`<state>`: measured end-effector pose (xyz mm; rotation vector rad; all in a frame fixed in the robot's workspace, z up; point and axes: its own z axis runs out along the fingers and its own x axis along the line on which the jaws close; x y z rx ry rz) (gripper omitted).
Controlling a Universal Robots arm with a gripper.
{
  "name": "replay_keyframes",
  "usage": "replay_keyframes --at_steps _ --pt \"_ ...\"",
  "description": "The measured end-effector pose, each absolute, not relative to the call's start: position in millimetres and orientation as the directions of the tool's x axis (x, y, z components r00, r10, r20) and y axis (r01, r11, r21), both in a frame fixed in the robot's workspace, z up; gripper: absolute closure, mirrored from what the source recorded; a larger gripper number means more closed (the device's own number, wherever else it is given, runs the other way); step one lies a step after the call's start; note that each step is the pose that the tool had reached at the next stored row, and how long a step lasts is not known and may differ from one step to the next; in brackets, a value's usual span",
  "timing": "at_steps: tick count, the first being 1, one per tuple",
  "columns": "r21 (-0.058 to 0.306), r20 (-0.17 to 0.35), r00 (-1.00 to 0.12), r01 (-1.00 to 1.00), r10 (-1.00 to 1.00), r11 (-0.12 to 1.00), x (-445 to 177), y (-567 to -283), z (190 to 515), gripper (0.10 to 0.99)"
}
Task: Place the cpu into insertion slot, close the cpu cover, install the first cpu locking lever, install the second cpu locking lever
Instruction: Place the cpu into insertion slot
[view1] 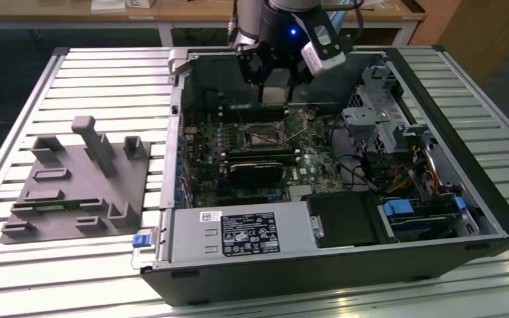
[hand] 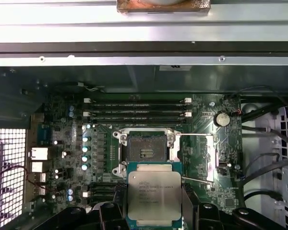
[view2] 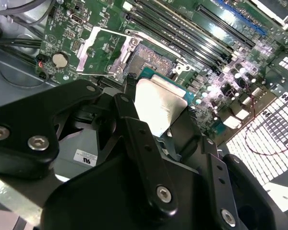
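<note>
Placing step: the gripper (hand: 153,205) is pinching the cpu (hand: 154,194) just beside the insertion slot (hand: 146,151); seating it is calling for square alignment.

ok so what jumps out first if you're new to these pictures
The pale silver square cpu clamped in the black gripper, held close to the bare dark-centred insertion slot on the green motherboard. Beside the slot the thin silver cpu cover stands flipped open, all inside a black computer case lying open.

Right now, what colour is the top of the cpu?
The cpu top is pale silver-grey with a green rim, clearest in the first wrist view.
</note>
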<state>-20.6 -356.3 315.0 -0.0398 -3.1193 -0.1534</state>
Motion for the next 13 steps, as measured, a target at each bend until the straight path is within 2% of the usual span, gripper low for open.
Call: replay_keyframes --at_steps 13 --pt "0.111 0.02 -1.0 0.026 0.024 0.993 -21 -356 292 0.545"
